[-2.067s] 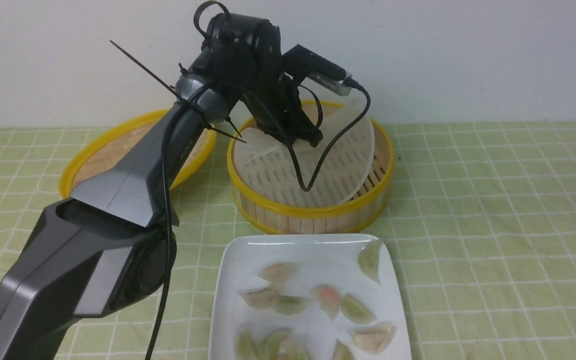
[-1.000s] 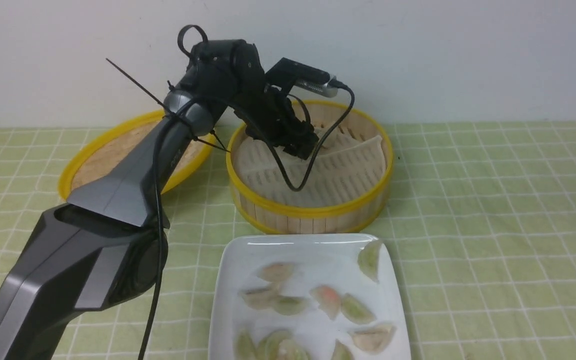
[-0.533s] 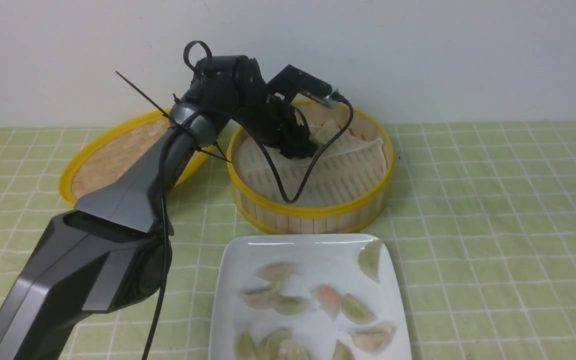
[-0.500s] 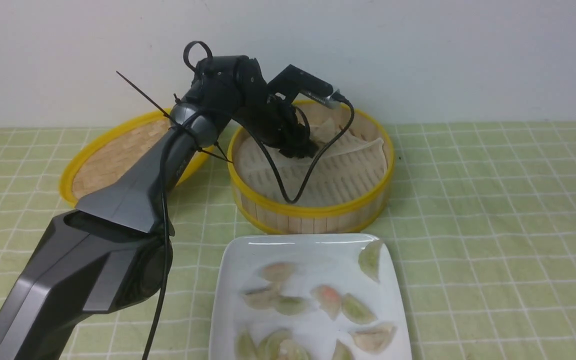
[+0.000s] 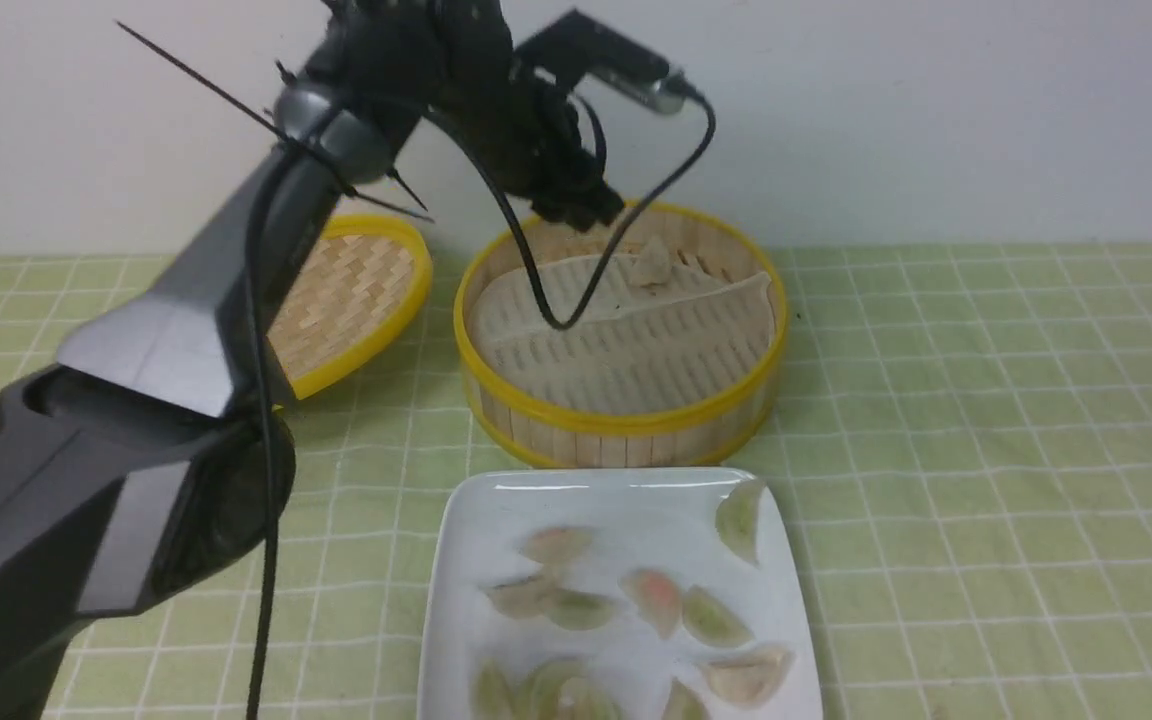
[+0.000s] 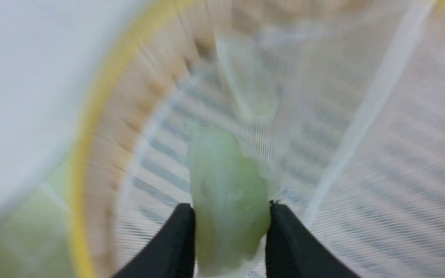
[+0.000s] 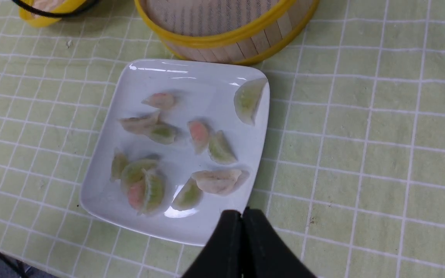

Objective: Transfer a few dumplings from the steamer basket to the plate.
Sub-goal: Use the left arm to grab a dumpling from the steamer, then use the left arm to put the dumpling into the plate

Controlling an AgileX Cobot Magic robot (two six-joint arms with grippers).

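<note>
Pale-green dumpling (image 6: 222, 166), pinched in the left gripper (image 6: 232, 208), has just risen from the steamer basket (image 5: 626, 420); the carry to the plate (image 5: 476, 520) comes next. Right gripper (image 7: 242, 220) waits closed.

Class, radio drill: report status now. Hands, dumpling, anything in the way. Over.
Left hand shut on green dumpling, over steamer basket. Right hand shut, empty. Nothing between basket and plate; cable loop hangs over basket. Over.

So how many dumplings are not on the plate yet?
2: a green dumpling pinched in the left gripper above the basket, and a pale one lying inside it. The folded liner may hide more.
</note>
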